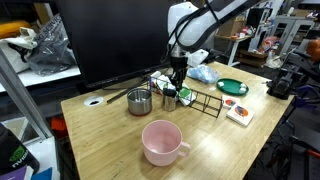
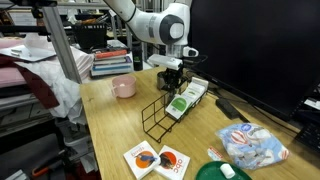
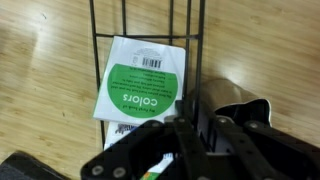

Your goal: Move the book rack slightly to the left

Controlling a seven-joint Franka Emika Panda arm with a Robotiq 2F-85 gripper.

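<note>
The book rack is a long black wire rack with upright loop dividers, standing mid-table; it also shows in the other exterior view. A white and green "colors" book lies in it. My gripper comes down onto the rack end nearest the steel cup. In the wrist view my fingers are close together with a rack wire between them, but they are slightly open and opening, not shut on the rack.
A steel cup stands right beside the rack end, shiny in the wrist view. A pink mug stands nearer the front. A green plate, picture cards, a plastic bag and a black monitor surround the rack.
</note>
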